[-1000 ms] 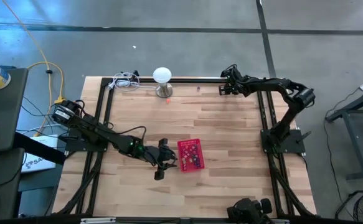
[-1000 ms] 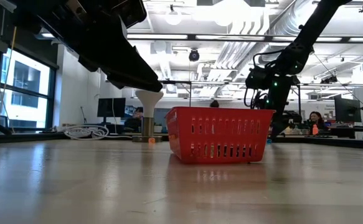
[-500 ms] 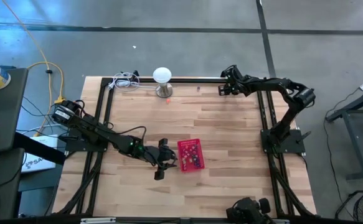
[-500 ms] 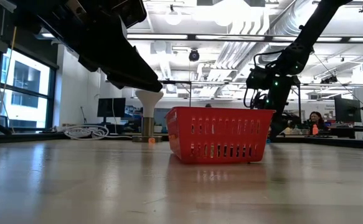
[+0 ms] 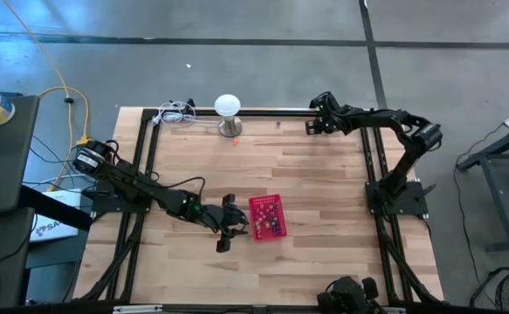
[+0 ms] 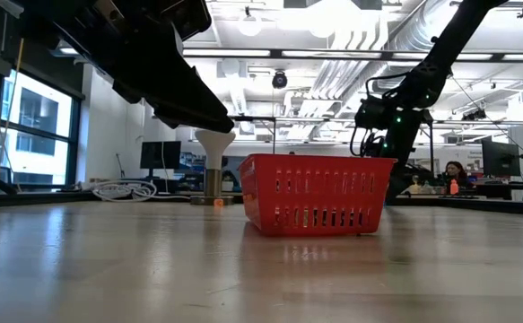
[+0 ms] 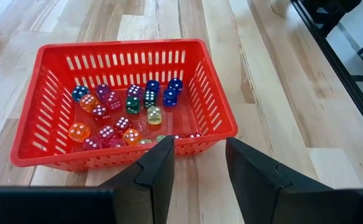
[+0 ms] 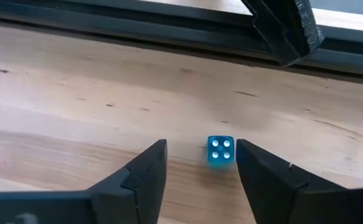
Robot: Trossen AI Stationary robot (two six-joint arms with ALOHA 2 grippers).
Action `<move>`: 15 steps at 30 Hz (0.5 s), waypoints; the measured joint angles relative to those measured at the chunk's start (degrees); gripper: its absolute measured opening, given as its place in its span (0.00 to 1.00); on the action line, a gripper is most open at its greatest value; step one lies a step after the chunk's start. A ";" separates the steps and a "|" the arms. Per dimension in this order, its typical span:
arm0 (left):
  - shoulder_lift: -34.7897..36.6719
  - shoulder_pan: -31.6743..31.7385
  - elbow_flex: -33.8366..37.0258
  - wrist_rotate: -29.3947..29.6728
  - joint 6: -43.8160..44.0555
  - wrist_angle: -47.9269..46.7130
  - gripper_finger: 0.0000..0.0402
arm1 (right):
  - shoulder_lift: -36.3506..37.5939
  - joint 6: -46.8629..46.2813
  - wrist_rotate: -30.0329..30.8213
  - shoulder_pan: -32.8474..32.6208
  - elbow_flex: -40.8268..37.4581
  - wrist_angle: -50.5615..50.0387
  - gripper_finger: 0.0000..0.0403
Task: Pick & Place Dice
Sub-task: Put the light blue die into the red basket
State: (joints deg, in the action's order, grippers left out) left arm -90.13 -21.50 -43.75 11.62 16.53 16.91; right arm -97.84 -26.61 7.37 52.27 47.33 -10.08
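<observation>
Spanning the high view: wooden table (image 5: 306, 183). Sitting near table centre toward six o'clock: red basket (image 5: 267, 216), holding many mixed-colour dice (image 7: 126, 112). Hovering at the basket's nine o'clock: left gripper (image 7: 197, 163), fingers apart, empty. Reaching at the table's one o'clock edge: right gripper (image 8: 200, 163), fingers apart, straddling a lone blue die (image 8: 220, 151) showing four pips, black frame rail (image 8: 169, 37) just beyond. Standing at eleven o'clock: white lamp (image 5: 228, 113), small orange die (image 5: 235, 141) beside it, cables (image 5: 174, 113) lying near.
</observation>
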 joint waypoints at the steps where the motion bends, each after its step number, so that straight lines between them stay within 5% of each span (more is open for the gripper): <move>1: 0.00 0.00 0.00 -0.17 0.00 0.00 0.34 | 0.00 0.40 -0.05 -0.02 0.00 -0.09 0.43; 15: 0.00 0.00 0.00 -0.14 -0.02 0.00 0.34 | 0.00 1.12 0.61 -0.02 -0.02 -0.85 0.27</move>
State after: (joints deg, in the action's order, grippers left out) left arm -90.13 -21.50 -43.75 11.48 16.51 16.91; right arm -97.84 -25.49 7.99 52.25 47.31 -10.93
